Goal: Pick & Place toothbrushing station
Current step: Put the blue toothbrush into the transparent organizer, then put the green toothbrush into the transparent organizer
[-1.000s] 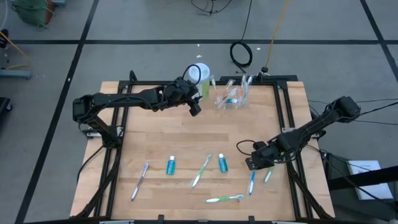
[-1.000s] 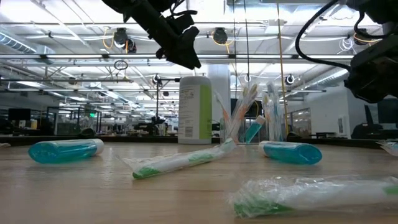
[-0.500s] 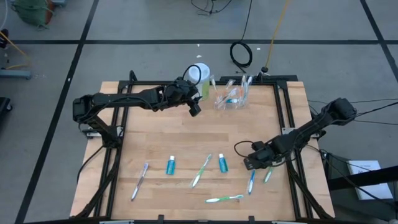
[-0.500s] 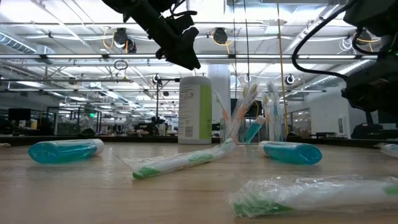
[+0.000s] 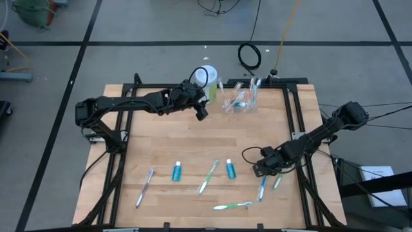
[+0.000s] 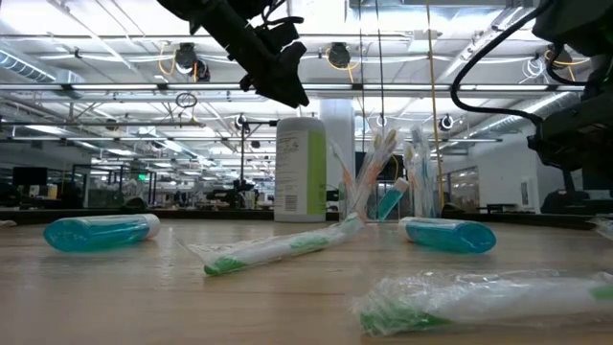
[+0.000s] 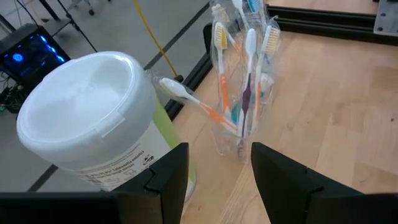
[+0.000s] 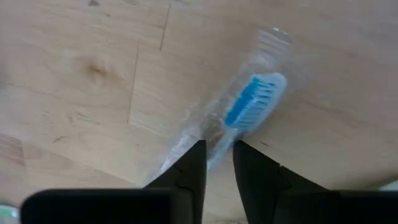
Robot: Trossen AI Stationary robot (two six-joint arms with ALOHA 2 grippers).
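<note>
- The right gripper [image 8: 216, 163] is seen low over the wooden table [image 5: 167, 142], directly above a blue-bristled toothbrush in a clear wrapper [image 8: 249, 107]
- In the right wrist view its two dark fingers [image 8: 186, 168] are drawn close together, with the wrapped handle of that toothbrush lying in the narrow gap between them; a firm clamp on it cannot be told
- From above, the right gripper [image 5: 259, 169] is found at the upper end of that wrapped blue toothbrush [image 5: 261, 188], and a second wrapped toothbrush with green [image 5: 277, 182] lies just beside it, toward the table's right rail
- The toothbrushing station [image 5: 237, 102], a clear holder with several toothbrushes standing in it, is set well apart from the right gripper, at the far edge of the table
- The left gripper [image 5: 201, 113] is held above the table just beside the station, its fingers [image 7: 166, 177] standing apart with nothing between them
- Ahead of the left gripper the station [image 7: 239, 93] and a white-lidded canister with a green label [image 7: 93, 124] are seen, the canister standing close beside the holder
- Between the two grippers, on the near half of the table, two small teal tubes [image 5: 176, 171] [image 5: 230, 169] and further wrapped toothbrushes [image 5: 208, 176] [image 5: 144, 187] [image 5: 232, 206] are laid flat
</note>
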